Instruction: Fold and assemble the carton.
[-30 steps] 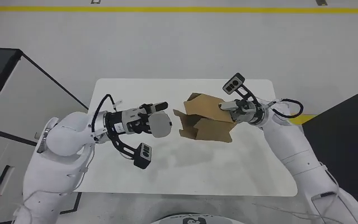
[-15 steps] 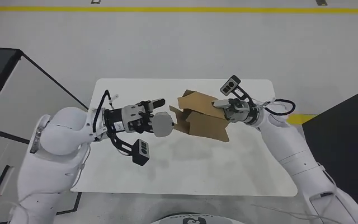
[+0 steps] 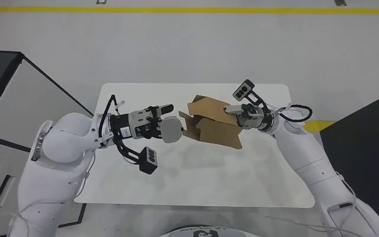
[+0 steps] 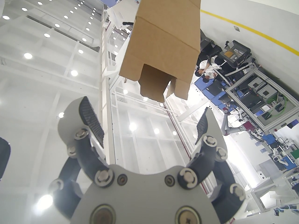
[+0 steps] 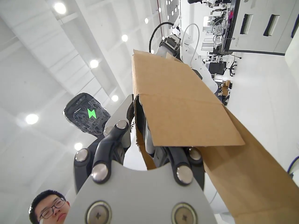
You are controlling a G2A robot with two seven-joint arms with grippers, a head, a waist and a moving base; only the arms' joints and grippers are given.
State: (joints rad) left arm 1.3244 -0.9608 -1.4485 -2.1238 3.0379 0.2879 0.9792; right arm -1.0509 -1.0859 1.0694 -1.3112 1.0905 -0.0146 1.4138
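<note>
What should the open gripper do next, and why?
Probably ease the left gripper forward onto the loose end flaps of the carton: it is open, just short of them, while the right gripper holds the other end.

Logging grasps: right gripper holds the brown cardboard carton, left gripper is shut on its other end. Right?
No: the left wrist view shows the left gripper open, just short of the brown cardboard carton. The right gripper does hold it.

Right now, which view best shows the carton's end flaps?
Left wrist view: the carton's end flaps face it, beyond the open left hand. Top view shows them small; right wrist view shows the opposite end, in the right hand.
</note>
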